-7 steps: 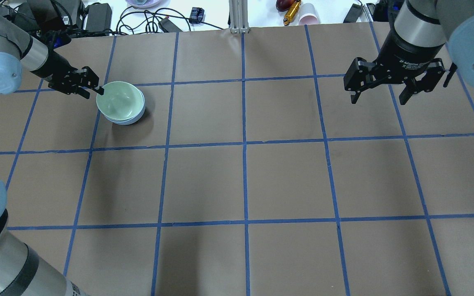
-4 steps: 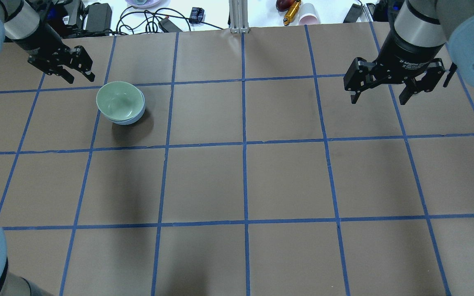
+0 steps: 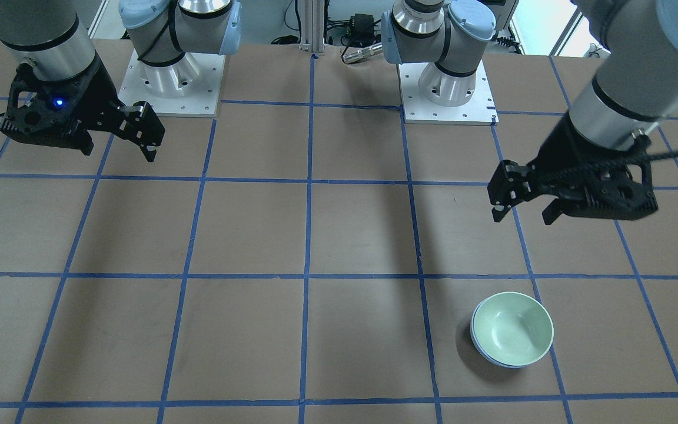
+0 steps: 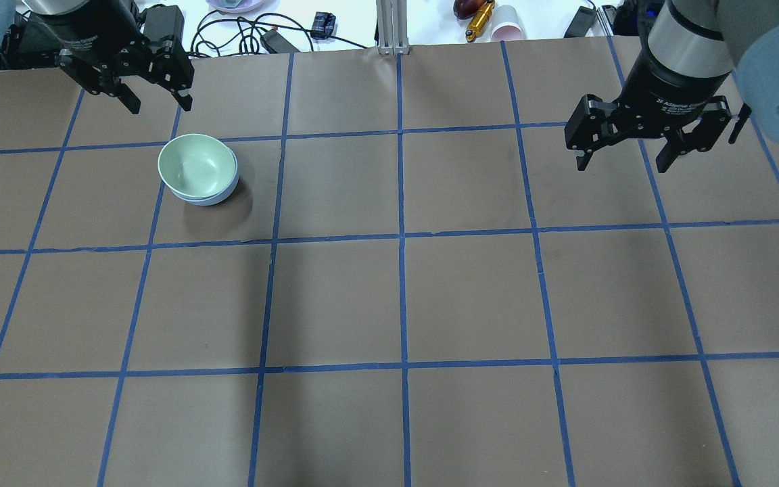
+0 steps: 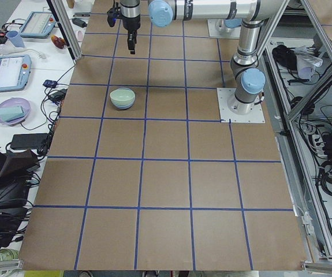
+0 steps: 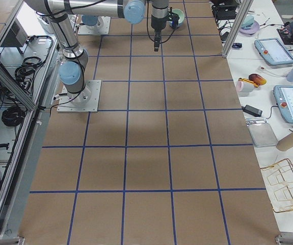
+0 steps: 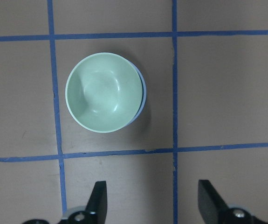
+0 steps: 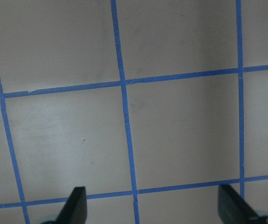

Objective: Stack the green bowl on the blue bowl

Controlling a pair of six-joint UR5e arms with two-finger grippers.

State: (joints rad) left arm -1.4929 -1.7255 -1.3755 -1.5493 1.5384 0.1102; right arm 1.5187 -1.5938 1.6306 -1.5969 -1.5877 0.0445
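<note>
Risk only of knocking the green bowl (image 4: 197, 166) askew in the blue bowl (image 4: 219, 197), nested together toward the far left of the table (image 4: 430, 297), through a careless low swing of the left gripper (image 4: 161, 106). Hangs raised just beyond the stack, pointing down, jaws spread wide, holding nothing. Likewise the right gripper (image 4: 623, 166): well apart, spread wide, empty.
</note>
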